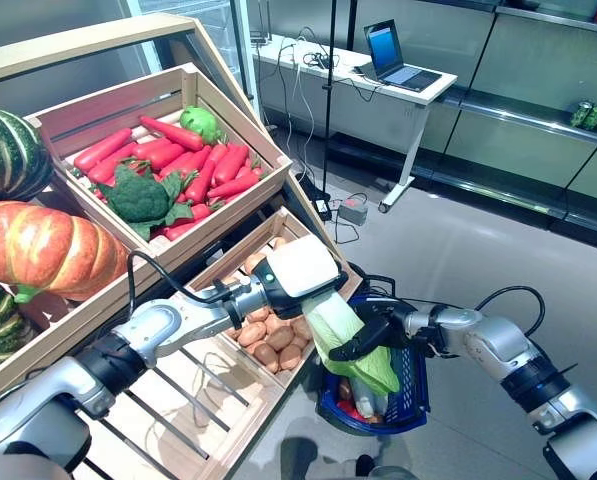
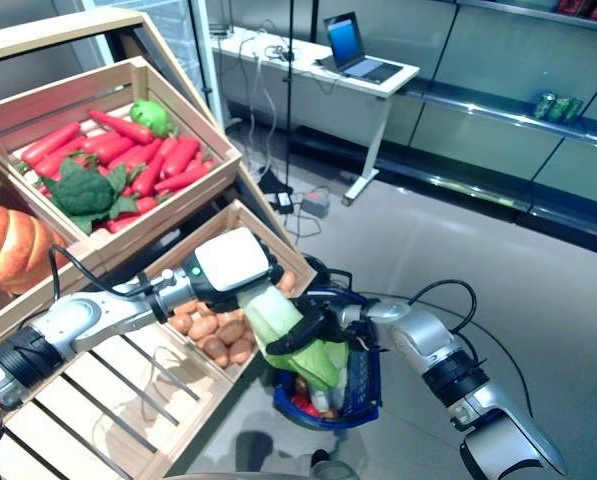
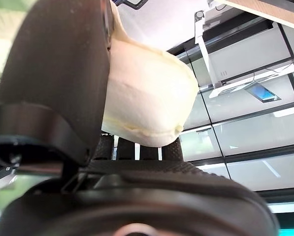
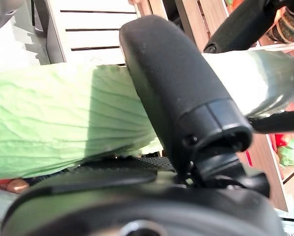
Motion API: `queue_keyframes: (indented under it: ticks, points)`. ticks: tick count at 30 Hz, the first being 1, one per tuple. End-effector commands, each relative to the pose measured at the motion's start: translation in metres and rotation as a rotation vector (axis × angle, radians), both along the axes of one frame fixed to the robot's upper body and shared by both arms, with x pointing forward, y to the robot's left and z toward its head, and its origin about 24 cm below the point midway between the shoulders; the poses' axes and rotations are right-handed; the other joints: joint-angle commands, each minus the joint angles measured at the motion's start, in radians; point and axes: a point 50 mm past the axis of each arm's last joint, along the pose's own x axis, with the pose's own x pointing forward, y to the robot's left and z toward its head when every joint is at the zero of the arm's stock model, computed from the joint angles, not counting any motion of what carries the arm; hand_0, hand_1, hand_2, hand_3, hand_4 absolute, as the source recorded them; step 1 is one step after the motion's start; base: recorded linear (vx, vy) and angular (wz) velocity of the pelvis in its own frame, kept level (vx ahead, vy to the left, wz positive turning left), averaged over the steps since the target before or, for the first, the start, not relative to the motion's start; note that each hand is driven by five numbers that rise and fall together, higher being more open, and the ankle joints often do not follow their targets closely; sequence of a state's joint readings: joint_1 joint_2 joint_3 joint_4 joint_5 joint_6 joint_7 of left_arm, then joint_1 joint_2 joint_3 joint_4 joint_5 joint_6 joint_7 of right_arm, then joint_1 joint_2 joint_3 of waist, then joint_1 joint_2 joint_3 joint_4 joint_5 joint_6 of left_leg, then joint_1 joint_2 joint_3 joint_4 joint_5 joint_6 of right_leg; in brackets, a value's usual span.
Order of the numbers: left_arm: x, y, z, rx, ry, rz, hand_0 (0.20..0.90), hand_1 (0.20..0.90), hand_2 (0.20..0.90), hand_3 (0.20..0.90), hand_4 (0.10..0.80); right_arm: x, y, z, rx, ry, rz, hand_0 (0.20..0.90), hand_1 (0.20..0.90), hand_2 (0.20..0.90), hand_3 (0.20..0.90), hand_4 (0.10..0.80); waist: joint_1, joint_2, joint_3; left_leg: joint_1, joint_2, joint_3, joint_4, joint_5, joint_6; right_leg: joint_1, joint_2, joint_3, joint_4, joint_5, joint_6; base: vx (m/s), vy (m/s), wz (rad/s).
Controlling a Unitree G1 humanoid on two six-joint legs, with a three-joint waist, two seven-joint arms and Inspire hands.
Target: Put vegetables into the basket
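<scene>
My left hand [image 1: 300,268], with a white cover on its back, is curled round the pale stem end of a long green-and-white cabbage [image 1: 350,338]. The cabbage hangs leaf end down over the blue basket [image 1: 415,385], which stands on the floor. My right hand [image 1: 383,328] reaches in from the right and wraps the cabbage's middle, just above the basket's rim. In the right wrist view its thumb [image 4: 176,93] lies across the green leaves [image 4: 63,118]. In the left wrist view the pale stem [image 3: 147,93] sits between thumb and fingers. Red and orange vegetables [image 1: 350,405] lie in the basket.
The wooden stand [image 1: 228,400] with its crates fills the left side; a low crate of brown round vegetables [image 1: 268,340] is right beside the basket. A white desk [image 1: 358,80] with a laptop stands behind. Grey floor [image 1: 478,250] lies to the right.
</scene>
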State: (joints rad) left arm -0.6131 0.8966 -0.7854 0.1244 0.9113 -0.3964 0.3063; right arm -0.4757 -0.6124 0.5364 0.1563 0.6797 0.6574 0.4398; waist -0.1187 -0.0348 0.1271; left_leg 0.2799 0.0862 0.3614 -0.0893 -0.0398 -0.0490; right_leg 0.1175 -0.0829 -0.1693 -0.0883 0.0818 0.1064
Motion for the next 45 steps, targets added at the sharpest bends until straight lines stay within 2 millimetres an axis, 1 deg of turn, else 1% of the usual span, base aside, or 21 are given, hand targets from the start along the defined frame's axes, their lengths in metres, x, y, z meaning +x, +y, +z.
queue_keyframes:
  ticks: [1, 6, 10, 11, 12, 13, 17, 19, 20, 24, 27, 28, 32, 33, 35, 37, 38, 40, 42, 45]
  points:
    - [0.009, -0.052, 0.071, -0.248, -0.209, -0.191, 0.300, 0.300, 0.300, 0.300, 0.400, 0.023, 0.056, 0.060, 0.312, -0.164, 0.093, 0.300, 0.300, 0.300, 0.300, 0.400, 0.025, -0.008, -0.053, -0.034, -0.025, -0.013, 0.002, -0.065, 0.020, 0.070, 0.008, -0.018, 0.001, -0.117, 0.001, 0.003, 0.000, 0.04]
    - [0.009, -0.052, 0.071, -0.245, -0.214, -0.187, 0.300, 0.300, 0.300, 0.300, 0.400, 0.025, 0.052, 0.060, 0.309, -0.182, 0.067, 0.300, 0.300, 0.300, 0.300, 0.400, 0.023, -0.006, -0.055, -0.038, -0.025, -0.012, 0.002, -0.063, 0.020, 0.065, 0.008, -0.016, 0.001, -0.115, 0.001, 0.000, 0.000, 0.00]
    - [0.011, -0.051, 0.072, -0.243, -0.211, -0.162, 0.300, 0.300, 0.300, 0.300, 0.400, 0.028, 0.044, 0.060, 0.279, -0.216, 0.056, 0.300, 0.300, 0.300, 0.300, 0.400, 0.020, -0.005, -0.053, -0.035, -0.024, -0.010, 0.002, -0.063, 0.019, 0.067, 0.008, -0.017, 0.001, -0.115, 0.001, 0.000, 0.000, 0.00]
    - [0.012, -0.050, 0.072, -0.245, -0.209, -0.152, 0.528, 0.528, 0.528, 0.528, 0.552, 0.029, 0.042, 0.060, 0.268, -0.229, 0.055, 0.300, 0.300, 0.300, 0.300, 0.400, 0.020, -0.005, -0.053, -0.034, -0.024, -0.010, 0.002, -0.063, 0.019, 0.068, 0.008, -0.016, 0.001, -0.116, 0.001, 0.000, 0.000, 0.00]
    - [0.013, -0.049, 0.072, -0.248, -0.204, -0.145, 0.528, 0.528, 0.528, 0.528, 0.552, 0.030, 0.041, 0.061, 0.264, -0.234, 0.054, 0.300, 0.300, 0.300, 0.300, 0.400, 0.019, -0.005, -0.052, -0.034, -0.024, -0.011, 0.002, -0.064, 0.019, 0.068, 0.008, -0.016, 0.001, -0.116, 0.001, 0.000, 0.000, 0.00]
    - [0.014, -0.046, 0.073, -0.255, -0.195, -0.129, 0.900, 0.900, 0.900, 0.900, 0.800, 0.030, 0.040, 0.060, 0.261, -0.238, 0.051, 0.300, 0.300, 0.300, 0.300, 0.400, 0.019, -0.005, -0.052, -0.034, -0.024, -0.012, 0.002, -0.063, 0.018, 0.068, 0.008, -0.014, 0.001, -0.116, 0.001, 0.000, 0.000, 0.00]
    - [0.018, -0.038, 0.071, -0.278, -0.160, -0.065, 0.900, 0.900, 0.900, 0.900, 0.800, 0.028, 0.030, 0.056, 0.271, -0.230, 0.024, 0.300, 0.300, 0.300, 0.300, 0.400, 0.017, -0.003, -0.051, -0.031, -0.023, -0.009, 0.002, -0.064, 0.019, 0.069, 0.009, -0.012, 0.001, -0.115, 0.001, 0.000, 0.000, 0.00]
    - [0.021, -0.030, 0.070, -0.299, -0.131, -0.011, 0.900, 0.900, 0.900, 0.900, 0.800, 0.025, 0.024, 0.052, 0.288, -0.225, 0.004, 0.300, 0.300, 0.300, 0.300, 0.400, 0.016, -0.003, -0.050, -0.030, -0.022, -0.006, 0.002, -0.064, 0.020, 0.070, 0.009, -0.013, 0.001, -0.115, 0.001, 0.000, 0.000, 0.00]
    - [0.021, -0.030, 0.070, -0.299, -0.131, -0.011, 0.900, 0.900, 0.900, 0.900, 0.800, 0.025, 0.024, 0.052, 0.288, -0.225, 0.004, 0.300, 0.300, 0.300, 0.300, 0.400, 0.016, -0.003, -0.050, -0.030, -0.022, -0.006, 0.002, -0.064, 0.020, 0.070, 0.009, -0.013, 0.001, -0.115, 0.001, 0.000, 0.000, 0.00]
    - [0.025, 0.006, 0.057, -0.405, -0.046, 0.134, 0.900, 0.900, 0.900, 0.900, 0.800, 0.019, -0.001, 0.051, 0.368, -0.306, -0.112, 0.300, 0.300, 0.300, 0.300, 0.400, 0.013, -0.002, -0.049, -0.031, -0.021, -0.004, 0.002, -0.061, 0.022, 0.067, 0.010, -0.010, 0.001, -0.112, 0.001, 0.000, 0.000, 0.00]
    - [0.023, 0.033, 0.047, -0.472, -0.044, 0.214, 0.900, 0.900, 0.900, 0.900, 0.800, 0.009, -0.018, 0.049, 0.372, -0.380, -0.173, 0.300, 0.300, 0.300, 0.300, 0.400, 0.008, 0.001, -0.042, -0.040, -0.020, -0.001, 0.002, -0.056, 0.022, 0.056, 0.010, -0.005, 0.001, -0.107, 0.002, 0.000, 0.000, 0.00]
    - [0.021, 0.044, 0.043, -0.500, -0.052, 0.249, 0.900, 0.900, 0.900, 0.900, 0.800, 0.003, -0.026, 0.046, 0.372, -0.397, -0.198, 0.300, 0.300, 0.300, 0.300, 0.400, 0.006, 0.003, -0.036, -0.042, -0.020, 0.000, 0.002, -0.055, 0.022, 0.052, 0.011, -0.003, 0.001, -0.106, 0.001, 0.000, 0.000, 0.00]
    - [0.017, 0.072, 0.033, -0.556, -0.082, 0.366, 0.900, 0.900, 0.900, 0.900, 0.800, -0.011, -0.044, 0.030, 0.401, -0.383, -0.301, 0.300, 0.300, 0.300, 0.300, 0.400, 0.001, 0.007, -0.025, -0.043, -0.019, 0.005, 0.002, -0.059, 0.024, 0.050, 0.011, 0.002, 0.001, -0.107, 0.002, 0.001, 0.000, -0.01]
    - [0.014, 0.086, 0.030, -0.570, -0.092, 0.421, 0.900, 0.900, 0.900, 0.900, 0.800, -0.017, -0.052, 0.024, 0.400, -0.363, -0.331, 0.300, 0.300, 0.300, 0.300, 0.400, 0.001, 0.007, -0.022, -0.042, -0.019, 0.008, 0.002, -0.061, 0.024, 0.049, 0.010, 0.002, 0.001, -0.109, 0.003, 0.005, -0.001, -0.04]
    - [0.008, 0.104, 0.026, -0.593, -0.102, 0.493, 0.900, 0.900, 0.900, 0.900, 0.800, -0.025, -0.062, 0.016, 0.401, -0.338, -0.374, 0.300, 0.300, 0.300, 0.300, 0.400, -0.002, 0.009, -0.020, -0.042, -0.018, 0.009, 0.002, -0.062, 0.024, 0.049, 0.011, 0.003, 0.001, -0.111, 0.003, 0.003, -0.001, -0.02]
    - [-0.001, 0.132, 0.025, -0.642, -0.139, 0.588, 0.900, 0.900, 0.900, 0.900, 0.800, -0.035, -0.078, 0.004, 0.388, -0.306, -0.434, 0.300, 0.300, 0.300, 0.300, 0.400, -0.005, 0.009, -0.015, -0.042, -0.016, 0.015, 0.002, -0.061, 0.022, 0.048, 0.010, 0.001, 0.001, -0.113, 0.003, 0.000, 0.000, 0.00]
    - [-0.001, 0.133, 0.025, -0.642, -0.139, 0.589, 0.900, 0.900, 0.900, 0.900, 0.800, -0.035, -0.078, 0.004, 0.388, -0.305, -0.433, 0.300, 0.300, 0.300, 0.300, 0.400, -0.006, 0.009, -0.016, -0.042, -0.016, 0.015, 0.002, -0.061, 0.022, 0.048, 0.010, 0.001, 0.001, -0.113, 0.003, 0.000, 0.000, 0.00]
    - [-0.006, 0.148, 0.027, -0.683, -0.160, 0.646, 0.900, 0.900, 0.900, 0.900, 0.800, -0.041, -0.088, -0.005, 0.369, -0.292, -0.476, 0.300, 0.300, 0.300, 0.300, 0.400, -0.008, 0.009, -0.013, -0.042, -0.015, 0.018, 0.002, -0.060, 0.020, 0.047, 0.010, -0.002, 0.001, -0.113, 0.003, 0.000, 0.000, 0.00]
    - [-0.009, 0.157, 0.026, -0.700, -0.175, 0.695, 0.900, 0.900, 0.900, 0.900, 0.800, -0.044, -0.096, -0.010, 0.354, -0.286, -0.525, 0.300, 0.300, 0.300, 0.300, 0.400, -0.011, 0.009, -0.012, -0.043, -0.014, 0.017, 0.002, -0.060, 0.018, 0.047, 0.009, -0.004, 0.001, -0.113, 0.005, 0.000, 0.000, 0.00]
    - [-0.011, 0.164, 0.027, -0.750, -0.161, 0.731, 0.900, 0.900, 0.900, 0.900, 0.800, -0.046, -0.107, -0.015, 0.345, -0.281, -0.611, 0.300, 0.300, 0.300, 0.300, 0.400, -0.011, 0.009, -0.012, -0.045, -0.014, 0.012, 0.002, -0.059, 0.018, 0.045, 0.009, -0.008, 0.001, -0.115, 0.005, 0.000, 0.000, 0.00]
